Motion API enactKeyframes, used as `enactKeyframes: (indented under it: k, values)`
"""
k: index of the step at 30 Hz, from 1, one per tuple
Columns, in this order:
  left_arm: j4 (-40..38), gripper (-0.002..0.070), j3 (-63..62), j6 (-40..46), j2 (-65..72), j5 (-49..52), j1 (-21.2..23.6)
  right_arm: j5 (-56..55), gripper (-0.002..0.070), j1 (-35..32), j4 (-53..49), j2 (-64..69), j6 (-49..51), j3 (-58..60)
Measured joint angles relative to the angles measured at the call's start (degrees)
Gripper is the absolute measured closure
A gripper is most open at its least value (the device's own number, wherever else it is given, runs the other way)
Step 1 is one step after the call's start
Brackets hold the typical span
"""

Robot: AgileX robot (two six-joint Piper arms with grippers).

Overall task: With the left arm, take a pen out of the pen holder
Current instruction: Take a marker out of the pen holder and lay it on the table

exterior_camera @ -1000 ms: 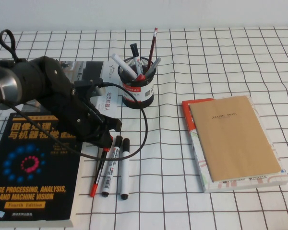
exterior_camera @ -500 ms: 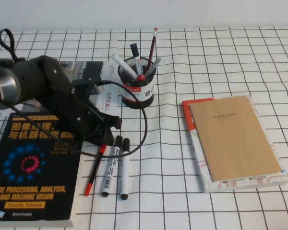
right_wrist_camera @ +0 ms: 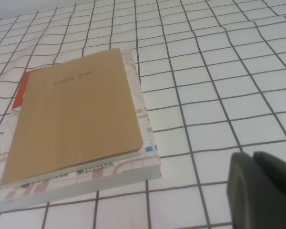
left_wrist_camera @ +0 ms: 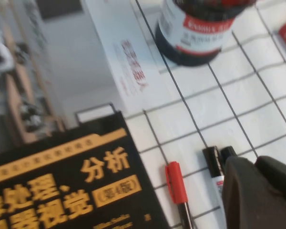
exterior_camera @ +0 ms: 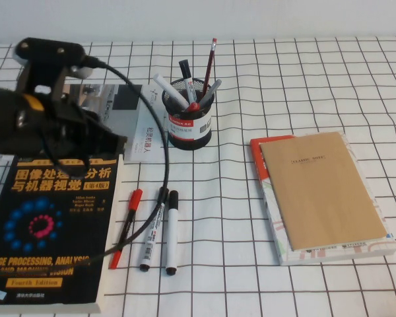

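1. The red pen (exterior_camera: 125, 228) lies flat on the worktop (exterior_camera: 237, 277), between the book (exterior_camera: 46, 224) and two markers (exterior_camera: 153, 228). It is clear of the left gripper (left_wrist_camera: 255, 162), whose jaws are pressed together on nothing.
2. The pen holder (exterior_camera: 190, 125) stands upright farther back, with pens in it.
3. The left arm (exterior_camera: 46, 112) hangs raised over the book's far end.
4. The right gripper (right_wrist_camera: 253, 155), jaws together and empty, hovers near the notebook (right_wrist_camera: 76, 114).

**Clear lane at centre, clutter on both sides**

Bare bench (exterior_camera: 218, 224) runs down the middle, between three loose pens (exterior_camera: 152, 231) and the notebook stack (exterior_camera: 320, 198). The pen holder (exterior_camera: 190, 125) blocks upper centre. The left end effector (left_wrist_camera: 254, 167) points near the pen caps. The right end effector (right_wrist_camera: 252, 162) hangs near the stack's corner.
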Motion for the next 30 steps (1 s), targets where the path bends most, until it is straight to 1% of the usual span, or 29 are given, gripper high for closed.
enactKeyframes:
  k: [6,10,14,22,24,30]
  values:
    - [2.7,0.0674,15.6,0.0,-16.3,-11.9,0.0,0.0,0.0692,0.0,0.0,0.0,0.0,0.0]
    - [3.7,0.0675,22.3,0.0,-25.4,-14.2,0.0,0.0,0.0692,0.0,0.0,0.0,0.0,0.0]
    - [3.7,0.0675,24.4,0.0,-32.7,-12.5,0.0,0.0,0.0692,0.0,0.0,0.0,0.0,0.0]
    - [3.5,0.0675,24.4,0.0,-43.9,-8.0,0.0,0.0,0.0693,0.0,0.0,0.0,0.0,0.0]
    - [3.2,0.0675,24.4,0.0,-45.4,-6.8,0.0,0.0,0.0692,0.0,0.0,0.0,0.0,0.0]
    - [3.4,0.0675,24.4,0.0,-46.1,1.6,0.0,0.0,0.0692,0.0,0.0,0.0,0.0,0.0]
